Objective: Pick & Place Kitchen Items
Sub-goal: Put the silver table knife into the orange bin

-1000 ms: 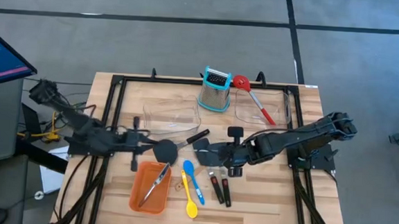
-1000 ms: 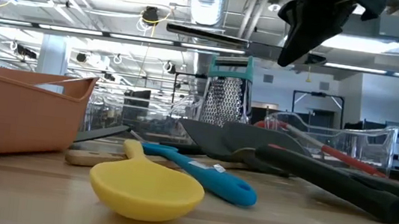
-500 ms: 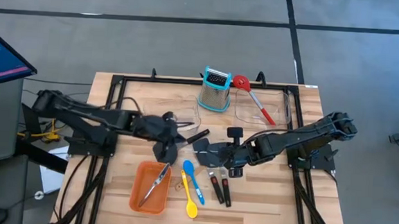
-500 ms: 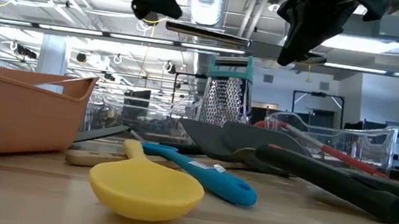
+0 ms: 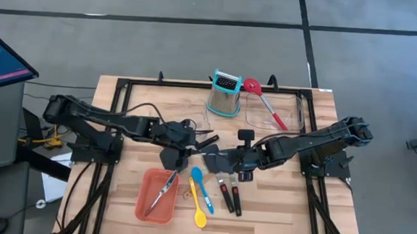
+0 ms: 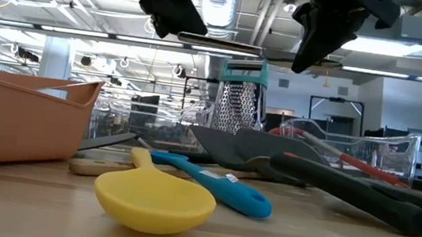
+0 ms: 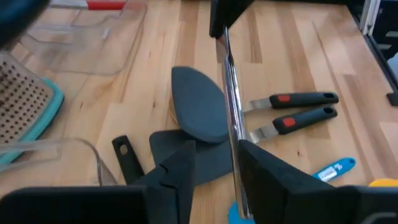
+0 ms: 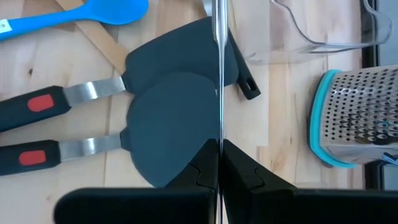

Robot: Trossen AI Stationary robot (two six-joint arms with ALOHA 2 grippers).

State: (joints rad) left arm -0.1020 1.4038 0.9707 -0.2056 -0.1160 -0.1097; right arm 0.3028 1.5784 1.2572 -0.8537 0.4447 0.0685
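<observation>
A thin steel utensil (image 6: 235,48), seen edge-on, hangs level above the middle of the table. My right gripper (image 8: 219,152) is shut on it. My left gripper (image 7: 217,168) is open, its fingers on either side of the utensil's other stretch (image 7: 231,106). In the high view my left gripper (image 5: 196,142) and my right gripper (image 5: 229,160) face each other. Below them, two black spatulas (image 8: 174,118) lie flat on the wood. Blue spoon (image 5: 199,182) and yellow spoon (image 5: 201,217) lie near the front. My right gripper pinches the steel utensil's flat sides (image 8: 219,134) between its two shut fingers, coming from the table's right and lying along it. The utensil stands on edge, level and lifted clear above the spatulas. My left gripper: I cannot tell whether either finger touches the steel.
An orange tray (image 5: 142,200) at front left holds a steel knife (image 5: 162,192). A round black spatula head (image 5: 171,158) lies beside my left gripper. At the back stand a grater (image 5: 224,94) and clear bins (image 5: 293,115), one holding a red slotted spoon (image 5: 264,102).
My left arm has reached from the table's left edge toward the middle, coming up to the steel utensil, and now shows at the upper left of the low view. The utensil has stayed level.
</observation>
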